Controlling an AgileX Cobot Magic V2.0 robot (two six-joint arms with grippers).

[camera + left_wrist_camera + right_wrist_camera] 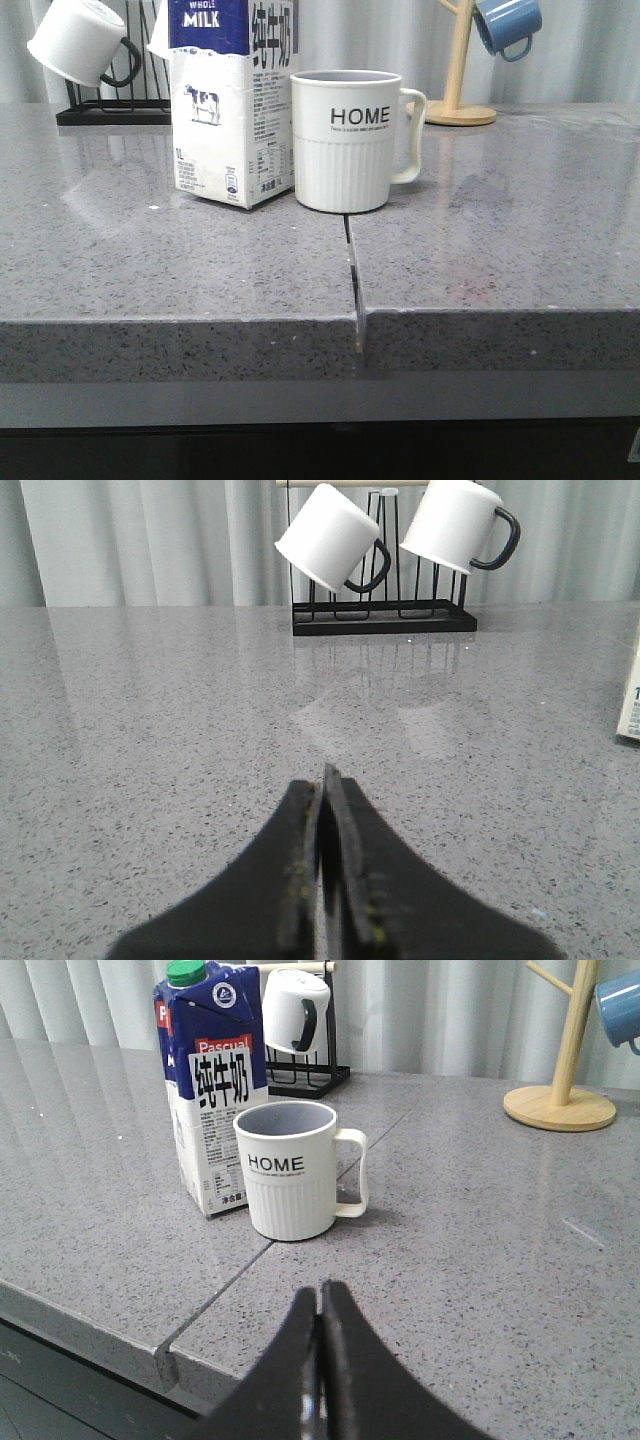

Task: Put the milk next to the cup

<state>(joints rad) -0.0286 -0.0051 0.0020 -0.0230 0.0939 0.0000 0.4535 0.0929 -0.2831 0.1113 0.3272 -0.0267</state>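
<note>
- The right gripper (320,1295) is held level well above the grey stone counter (500,230), its two dark fingers pressed together with nothing between them.
- The cup (292,1170) is standing upright straight ahead of that gripper, well apart from it, with "HOME" facing the fingers and its white handle pointing toward the wooden mug tree (566,1060).
- The milk (208,1080) is standing upright just beyond and beside the cup, on the side away from the handle; in the front view the carton (232,100) and the cup (347,140) are sitting so close that whether they are touching cannot be told.
- A blue mug (622,1008) is hanging from the mug tree, far off to the handle side of the right gripper.
- The left gripper (325,780) is hovering over bare counter, its fingers also closed on each other and gripping nothing.
- Far ahead of the left gripper, two white mugs (330,538) with black handles are hanging tilted on a black wire rack (384,618).
- Only a corner of the milk carton (632,695) is showing at the edge of the left wrist view, well off to the side of the left gripper.
</note>
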